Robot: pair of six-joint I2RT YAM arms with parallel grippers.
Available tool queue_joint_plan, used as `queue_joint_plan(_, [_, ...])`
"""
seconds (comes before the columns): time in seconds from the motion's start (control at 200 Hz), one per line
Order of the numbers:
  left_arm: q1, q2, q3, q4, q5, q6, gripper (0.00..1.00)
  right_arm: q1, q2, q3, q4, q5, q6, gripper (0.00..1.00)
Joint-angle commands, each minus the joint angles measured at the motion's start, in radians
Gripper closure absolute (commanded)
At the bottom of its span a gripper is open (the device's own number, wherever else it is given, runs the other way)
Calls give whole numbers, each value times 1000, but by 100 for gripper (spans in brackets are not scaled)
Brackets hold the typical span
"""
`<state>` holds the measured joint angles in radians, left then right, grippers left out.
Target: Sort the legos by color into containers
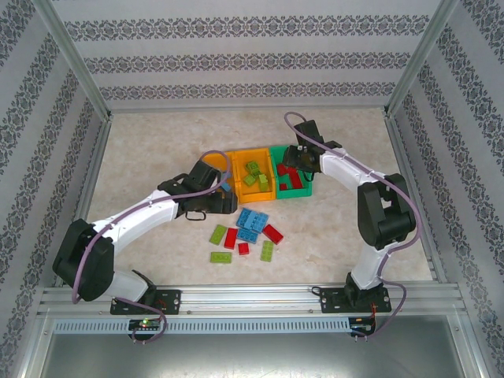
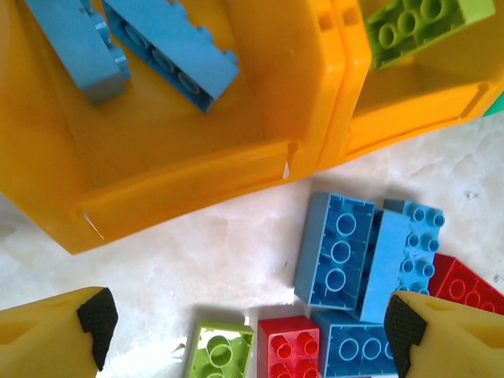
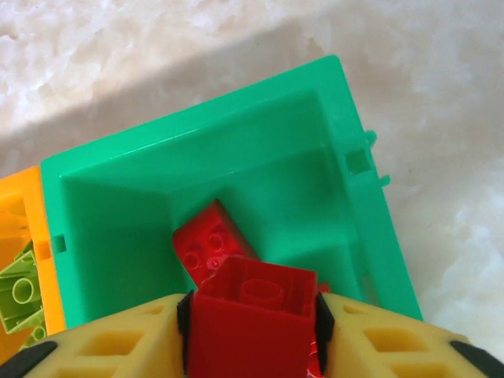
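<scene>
Pale marbled table (image 1: 157, 142), boxed in by striped wallpaper (image 1: 236, 63). Three bins in a row at mid-table: orange bin (image 2: 181, 181) holding blue bricks (image 2: 157, 47), second orange bin (image 2: 409, 106) holding several lime bricks (image 2: 417, 24), green bin (image 3: 197, 118) with a red brick (image 3: 209, 236) on its floor. Pinched in the right gripper (image 3: 252, 335): another red brick (image 3: 252, 303), hanging above the green bin's far half. Spread wide and empty: the left gripper (image 2: 248, 335), hovering over the loose pile (image 1: 246, 228) just beside the first orange bin. Step in hand, by the look of it: dropping the held red piece. Best done by lowering a little to spare a bounce, staying inside the green walls and clear of the lime neighbour, then parting the fingers fully and lifting straight up. Probably a blue brick (image 2: 339, 252) next for the left; centre on one alone, what with several lying edge to edge.
</scene>
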<state>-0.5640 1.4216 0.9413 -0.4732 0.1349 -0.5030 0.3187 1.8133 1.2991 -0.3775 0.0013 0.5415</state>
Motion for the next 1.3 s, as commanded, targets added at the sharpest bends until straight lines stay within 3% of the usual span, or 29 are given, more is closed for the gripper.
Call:
queue_joint_plan(0.0, [-15, -15, -19, -38, 5, 16, 11, 14, -14, 9, 0, -20, -18, 44])
queue_joint_plan(0.235, [-19, -16, -38, -40, -36, -1, 11, 59, -121, -43, -16, -17, -137, 22])
queue_joint_plan(0.46, [-19, -73, -69, -27, -127, -44, 6, 182, -362, -313, 41, -53, -335, 8])
queue_joint_plan(0.555, [-17, -105, -81, -29, -176, -62, 0, 224, -449, -426, 31, -97, -376, 7])
queue_joint_plan(0.764, [-12, -162, -120, -29, -232, -88, 0, 313, -556, -565, 26, -174, -367, 7])
queue_joint_plan(1.294, [-10, -211, -160, -21, -245, -103, 0, 479, -293, -462, -84, -34, -306, 15])
